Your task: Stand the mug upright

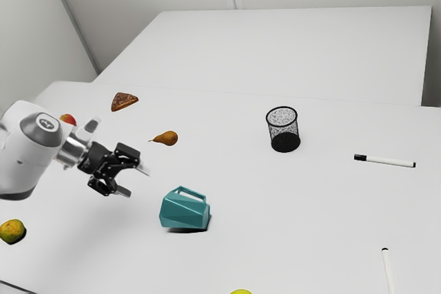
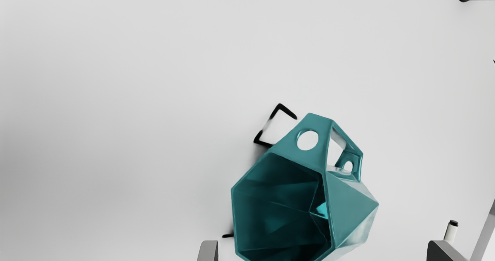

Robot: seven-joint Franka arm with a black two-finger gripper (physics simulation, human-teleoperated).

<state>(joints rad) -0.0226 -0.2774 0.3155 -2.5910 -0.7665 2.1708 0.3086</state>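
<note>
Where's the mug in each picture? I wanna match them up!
Exterior view: the mug lies on its side below the middle, a bit to the exterior view's left, beyond the gripper.
Wrist view: it shows between the two open fingers, its mouth facing the camera and its handle pointing away from them.
Shared landmark: the black mesh cup, off on the mug's handle side in both.

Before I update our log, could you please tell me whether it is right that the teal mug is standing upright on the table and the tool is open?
Not quite: the teal mug is lying on its side on the table, not standing upright, as the exterior view shows. The tool is indeed open.
</note>
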